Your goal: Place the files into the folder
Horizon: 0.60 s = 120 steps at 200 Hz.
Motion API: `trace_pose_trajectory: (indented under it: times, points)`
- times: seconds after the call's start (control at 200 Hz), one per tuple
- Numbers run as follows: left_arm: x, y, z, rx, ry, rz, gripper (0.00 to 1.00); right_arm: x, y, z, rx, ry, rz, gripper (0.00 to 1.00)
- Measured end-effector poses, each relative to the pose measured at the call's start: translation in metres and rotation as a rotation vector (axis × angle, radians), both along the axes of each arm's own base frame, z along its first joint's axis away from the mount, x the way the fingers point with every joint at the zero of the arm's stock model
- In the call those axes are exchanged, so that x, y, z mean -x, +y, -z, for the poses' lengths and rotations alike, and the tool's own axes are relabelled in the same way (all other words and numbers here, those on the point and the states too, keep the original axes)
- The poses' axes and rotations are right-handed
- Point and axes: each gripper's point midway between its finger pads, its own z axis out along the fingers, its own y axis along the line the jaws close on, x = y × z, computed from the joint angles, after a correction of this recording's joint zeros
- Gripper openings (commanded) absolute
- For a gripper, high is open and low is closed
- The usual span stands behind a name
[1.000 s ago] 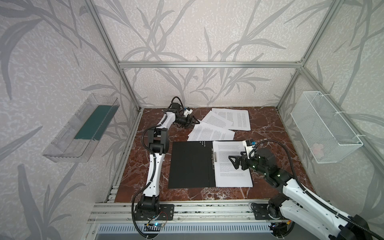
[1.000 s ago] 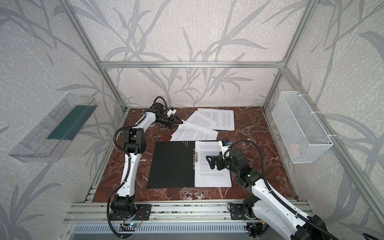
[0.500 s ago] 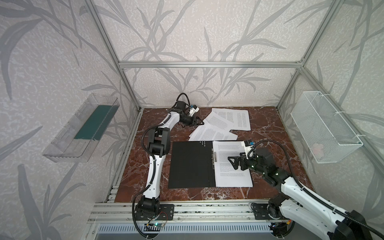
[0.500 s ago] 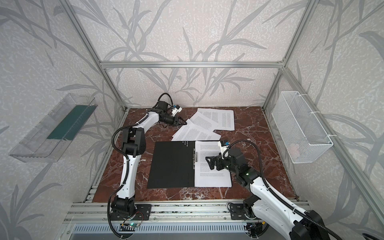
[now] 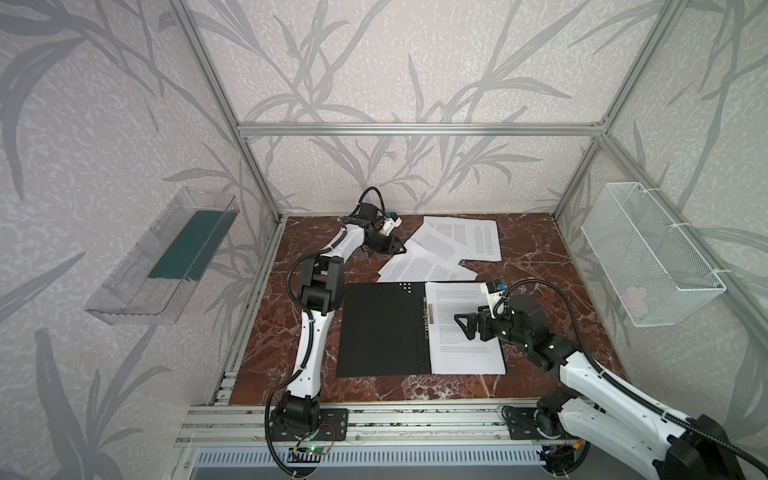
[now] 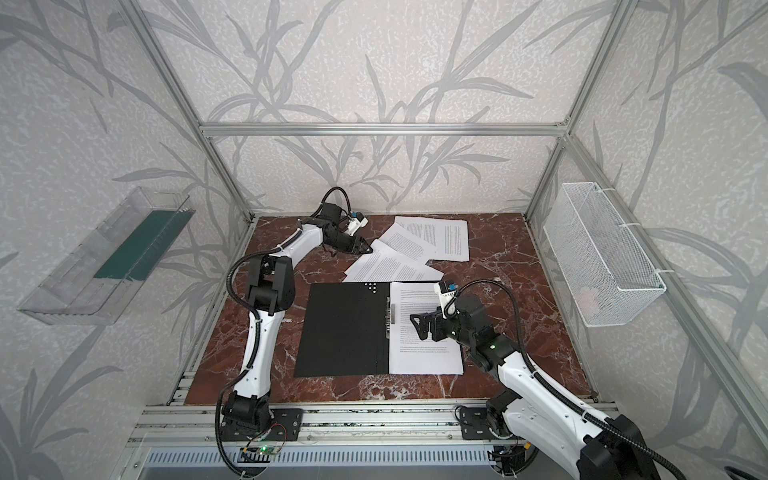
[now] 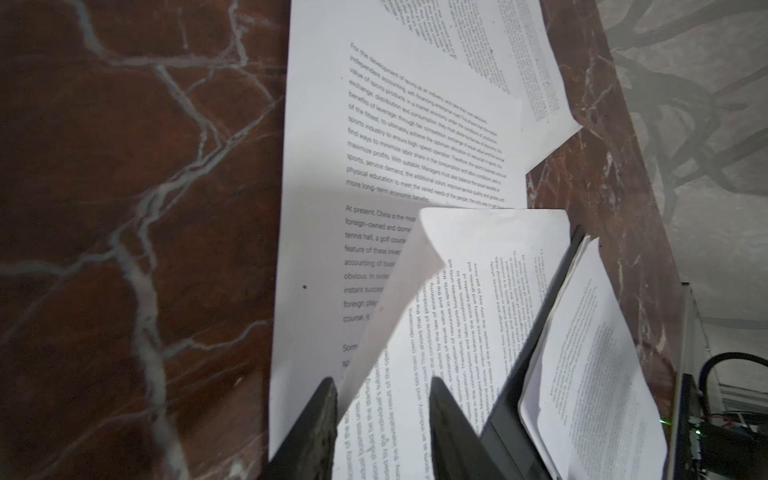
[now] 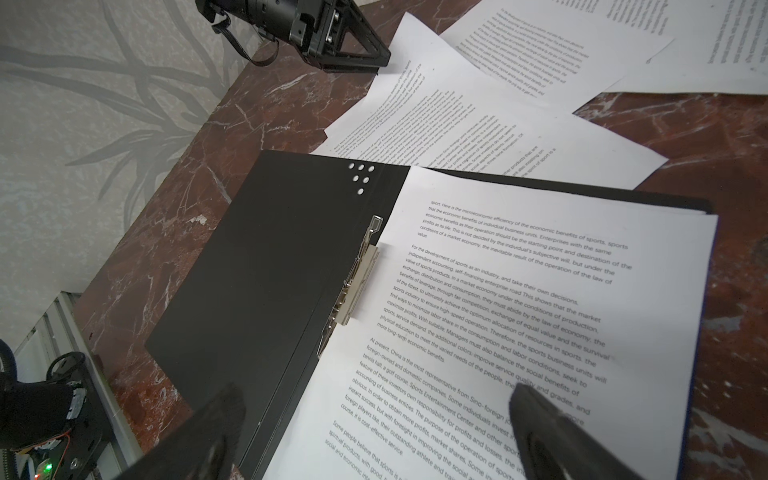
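Note:
The folder lies open on the marble table, black inside, with a metal clip at its spine. A stack of printed sheets lies on its right half. Several loose files overlap behind it. My left gripper is low at their left corner. Its jaws are narrowed but still open, and a curled-up sheet corner rises between them against one finger. My right gripper hovers wide open over the spine and the stack, holding nothing.
A clear tray with a green base hangs on the left wall. A white wire basket hangs on the right wall. Aluminium posts stand at the back corners, and a rail runs along the front edge.
My left gripper has moved right to the corner of the loose sheets and its jaws have narrowed. The right gripper has stayed open, almost in place.

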Motion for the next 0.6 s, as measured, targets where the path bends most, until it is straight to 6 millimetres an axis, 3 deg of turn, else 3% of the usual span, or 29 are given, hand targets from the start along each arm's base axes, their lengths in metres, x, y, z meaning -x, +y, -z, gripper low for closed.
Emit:
trace_pose_trajectory:
  times: [0.495, 0.6]
  points:
    - [-0.008, -0.008, 0.012, -0.092, -0.019, -0.023, 0.0, 0.0, 0.0, 0.0, 0.0, 0.001, -0.002, 0.99]
    - [-0.012, -0.003, 0.014, -0.125, -0.032, -0.043, 0.0, 0.0, 0.0, 0.0, 0.0, 0.001, -0.002, 0.99]
